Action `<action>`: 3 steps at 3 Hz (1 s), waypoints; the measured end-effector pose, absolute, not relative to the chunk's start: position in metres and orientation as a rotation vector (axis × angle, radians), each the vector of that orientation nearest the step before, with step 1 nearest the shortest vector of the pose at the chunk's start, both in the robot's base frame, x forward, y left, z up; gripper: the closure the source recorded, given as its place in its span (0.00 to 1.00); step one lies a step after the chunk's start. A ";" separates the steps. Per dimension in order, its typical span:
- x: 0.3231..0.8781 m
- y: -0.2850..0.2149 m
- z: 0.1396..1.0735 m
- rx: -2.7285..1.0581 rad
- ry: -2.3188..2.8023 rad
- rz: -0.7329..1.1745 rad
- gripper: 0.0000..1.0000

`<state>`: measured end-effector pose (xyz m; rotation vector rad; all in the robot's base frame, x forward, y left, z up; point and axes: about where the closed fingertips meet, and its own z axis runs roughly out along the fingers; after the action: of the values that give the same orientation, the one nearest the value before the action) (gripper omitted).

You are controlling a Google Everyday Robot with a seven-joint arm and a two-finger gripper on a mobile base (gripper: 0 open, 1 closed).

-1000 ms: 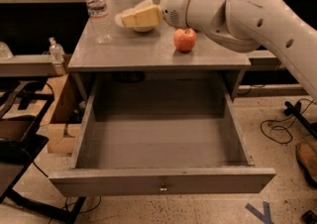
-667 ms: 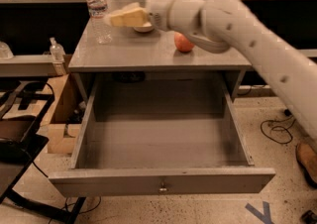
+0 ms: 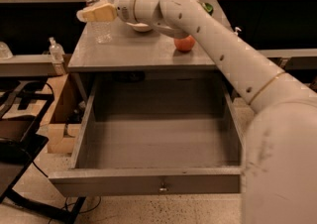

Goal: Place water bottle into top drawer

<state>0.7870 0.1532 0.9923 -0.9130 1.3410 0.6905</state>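
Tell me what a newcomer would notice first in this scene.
The big white arm dominates, stretching from the lower right up across the grey cabinet top, with its gripper at the water bottle on the left side. Below, the top drawer stands pulled wide open. An apple sits on the cabinet top, partly hidden by the arm.
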 end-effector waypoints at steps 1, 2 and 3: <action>0.822 0.174 0.964 -0.929 1.419 0.716 0.00; 0.850 0.171 0.946 -0.914 1.477 0.716 0.00; 0.865 0.166 0.933 -0.890 1.513 0.722 0.00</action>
<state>0.8655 0.1662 0.9329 -0.8899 1.5134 0.7215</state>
